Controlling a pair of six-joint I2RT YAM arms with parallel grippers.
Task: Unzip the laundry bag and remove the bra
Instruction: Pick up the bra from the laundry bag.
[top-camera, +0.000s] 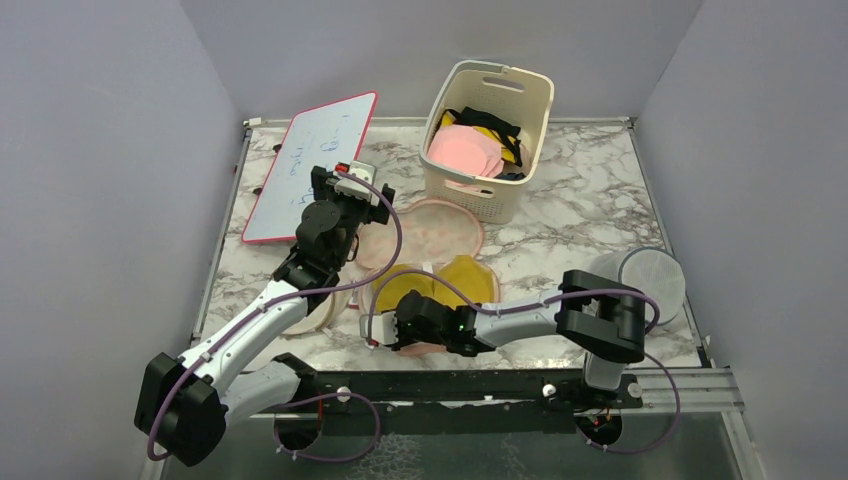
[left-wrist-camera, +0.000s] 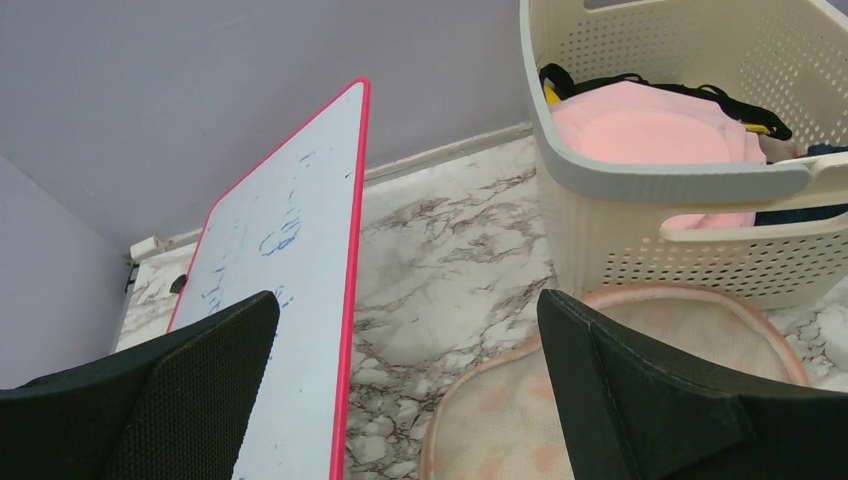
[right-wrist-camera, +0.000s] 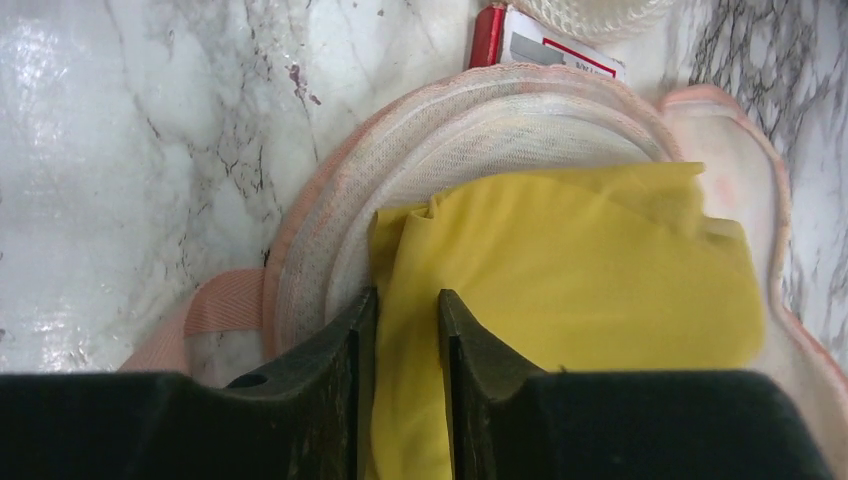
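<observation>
1. Left wrist view: your left gripper (left-wrist-camera: 408, 305) is hanging with its fingers (left-wrist-camera: 180, 390) spread wide and nothing between them.
   - Through the gap you are looking down at the marble table (left-wrist-camera: 450, 250).
   - The basket (left-wrist-camera: 650, 180) is standing at the upper right, holding a pink garment (left-wrist-camera: 650, 135) and a black garment (left-wrist-camera: 590, 80).
   - One lobe of the laundry bag (left-wrist-camera: 690, 320) is lying flat just in front of the basket. You cannot tell from here whether it is touching the basket's base.
   - A red-framed whiteboard (left-wrist-camera: 290, 240) is sitting to the left of the basket, well apart from it.

2. Right wrist view: your right gripper (right-wrist-camera: 400, 300) is pinching a fold of the bra (right-wrist-camera: 600, 270). Its fingers are standing narrow, with yellow fabric filling the slit between them.
   - The bra is lying in an opened lobe of the laundry bag, with the pale lining and pink edging curving around it.
   - The bag's pink loop (right-wrist-camera: 215, 310) is sticking out onto the table just left of the fingers.

3. Top external view: the laundry bag is lying open on the table, just nearer the arm bases than the basket.
   - The bra is resting on the part of the bag farthest from the basket.
   - Your right gripper is gripping the edge of the bra that is turned away from the basket, on its left side.
   - Your left gripper is hovering to the left of the basket, between it and the whiteboard, above the left edge of the bag.
   - A white mesh cylinder (top-camera: 650, 280) is standing to the right of the basket and nearer the arm bases, well apart from the bag.
</observation>
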